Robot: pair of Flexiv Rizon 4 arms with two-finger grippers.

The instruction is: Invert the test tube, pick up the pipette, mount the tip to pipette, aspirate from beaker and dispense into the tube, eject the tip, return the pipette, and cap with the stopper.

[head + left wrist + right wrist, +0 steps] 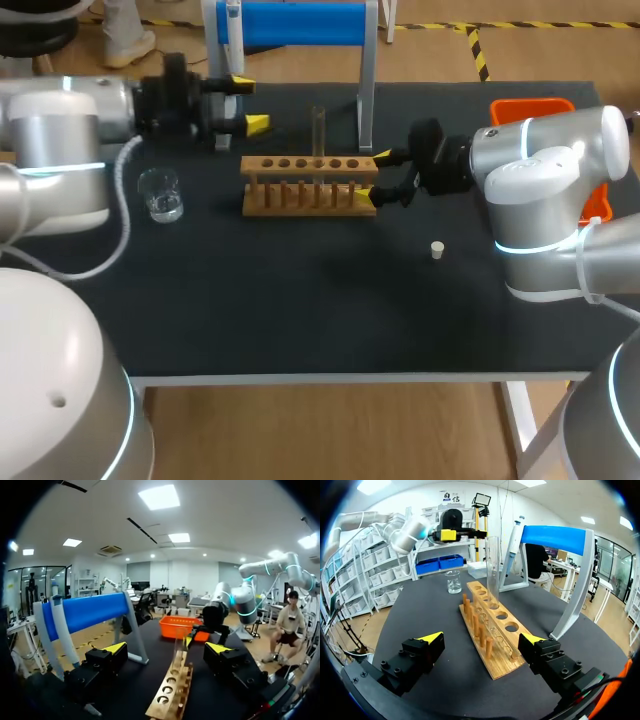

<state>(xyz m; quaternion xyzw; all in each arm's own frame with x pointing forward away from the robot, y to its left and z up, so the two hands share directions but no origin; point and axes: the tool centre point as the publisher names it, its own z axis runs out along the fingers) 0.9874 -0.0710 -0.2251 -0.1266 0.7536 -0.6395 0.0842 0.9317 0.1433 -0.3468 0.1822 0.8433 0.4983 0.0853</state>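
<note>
Tube: clear glass test tube, empty, uncapped, upright in light wooden rack, ahead of right gripper. Fingers spread, rack end between them. Left gripper also spread, tube ahead.

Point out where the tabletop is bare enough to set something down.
Widest bare patch: the near half of the table, in front of the rack, between beaker and stopper. Crowded: the far strip, where rack, test tube, left gripper and right gripper cluster.

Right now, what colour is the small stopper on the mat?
Off-white; the small cylindrical stopper shows best in the head view.
</note>
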